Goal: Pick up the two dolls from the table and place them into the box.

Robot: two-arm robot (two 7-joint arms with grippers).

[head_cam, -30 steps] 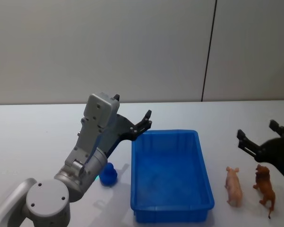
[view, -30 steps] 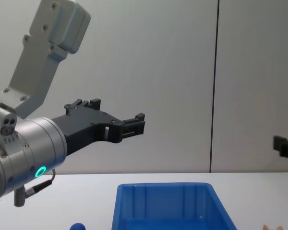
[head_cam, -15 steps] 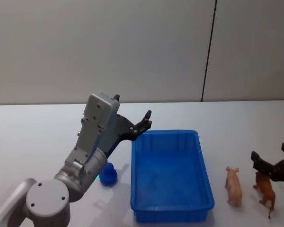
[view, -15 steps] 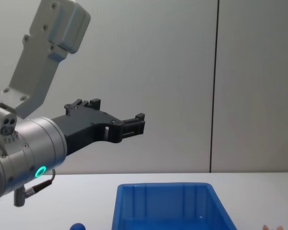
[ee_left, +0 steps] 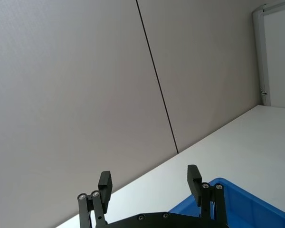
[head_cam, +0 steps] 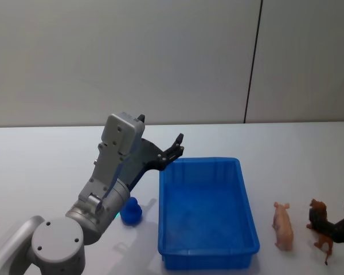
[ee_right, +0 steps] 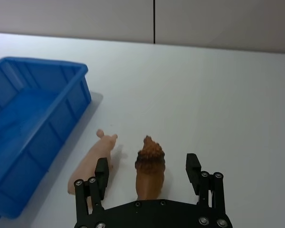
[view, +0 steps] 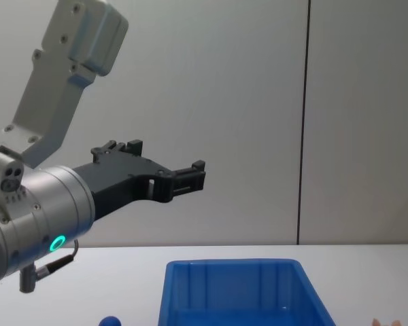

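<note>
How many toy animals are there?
2. A pink pig stands right of the blue box; a brown lion beside it, between the right gripper's open fingers. A blue lump left of the box is unclear.

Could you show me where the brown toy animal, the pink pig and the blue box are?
brown toy animal (ee_right: pixel 150 171), right wrist view, on its back.
pink pig (head_cam: pixel 284 224), head view, on its body.
blue box (head_cam: pixel 205 217), head view, on its bare floor.

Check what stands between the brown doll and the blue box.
The pink doll stands on the table between the brown doll and the box. The right hand, open, straddles the brown doll.
</note>
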